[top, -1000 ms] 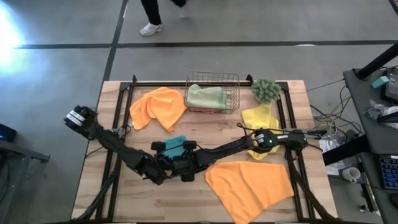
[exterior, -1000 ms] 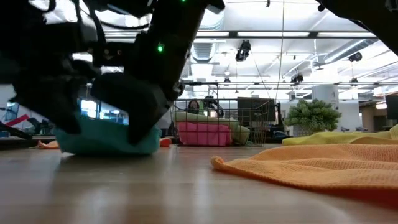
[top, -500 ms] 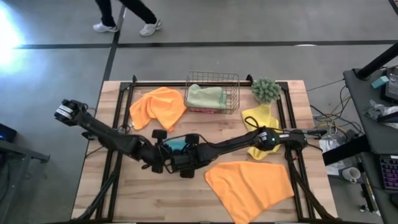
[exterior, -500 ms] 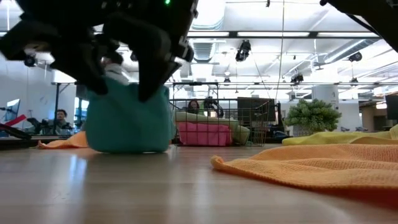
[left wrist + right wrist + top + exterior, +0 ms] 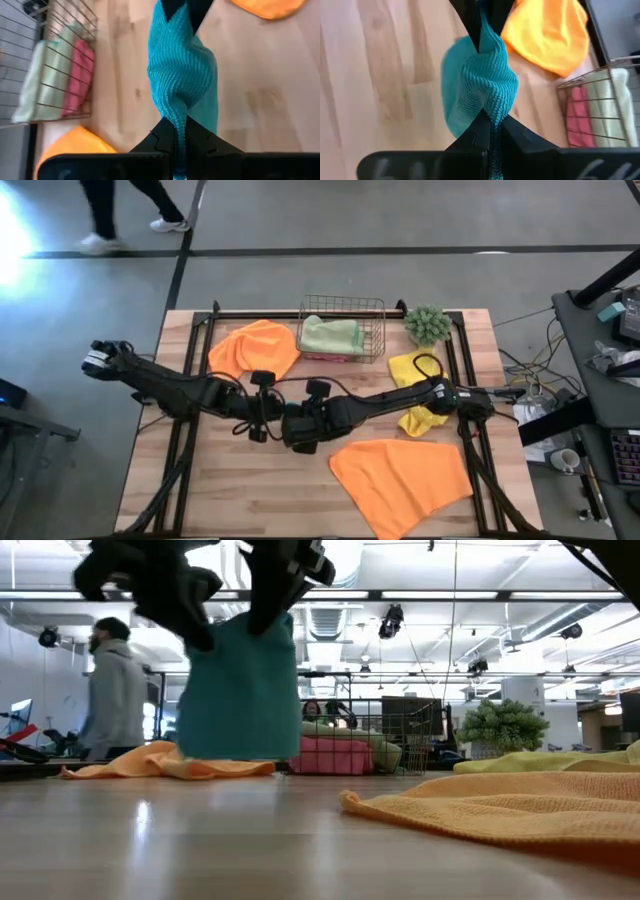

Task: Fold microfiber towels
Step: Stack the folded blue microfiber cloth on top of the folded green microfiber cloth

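The teal towel (image 5: 240,690) hangs in the air over the table's middle, held at its top by both grippers. My left gripper (image 5: 185,615) is shut on its left top end and my right gripper (image 5: 285,585) on its right top end. In the high view the two grippers (image 5: 262,418) (image 5: 300,428) stand close together and hide the towel. An orange towel (image 5: 255,350) lies spread at the far left, another (image 5: 400,480) at the near right, and a yellow one (image 5: 418,380) at the right. A sage green towel (image 5: 330,335) and a pink one (image 5: 325,755) lie in the wire basket (image 5: 342,305). My left gripper pinches the bunched top edge of the teal towel (image 5: 176,117) between its two fingers, coming from above. The cloth there is gathered in several layers. The towel runs from these fingers to the other gripper and hangs below, clear of the table. My right gripper pinches the other end of the same top edge (image 5: 490,107) between its two fingers, from above. The cloth is bunched into folds at the fingers. It bulges slack between the two grippers and hangs free below.
A green fuzzy plant (image 5: 428,323) stands at the far right corner beside the basket. Bare wood shows at the near left of the table (image 5: 230,490). A person (image 5: 115,690) walks on the floor beyond the far edge.
Both grippers have risen together, a little toward the far edge, still shut on the teal towel. The towel, which lay bunched on the table, has been lifted clear and now hangs down from its top edge. The person has walked toward the left.
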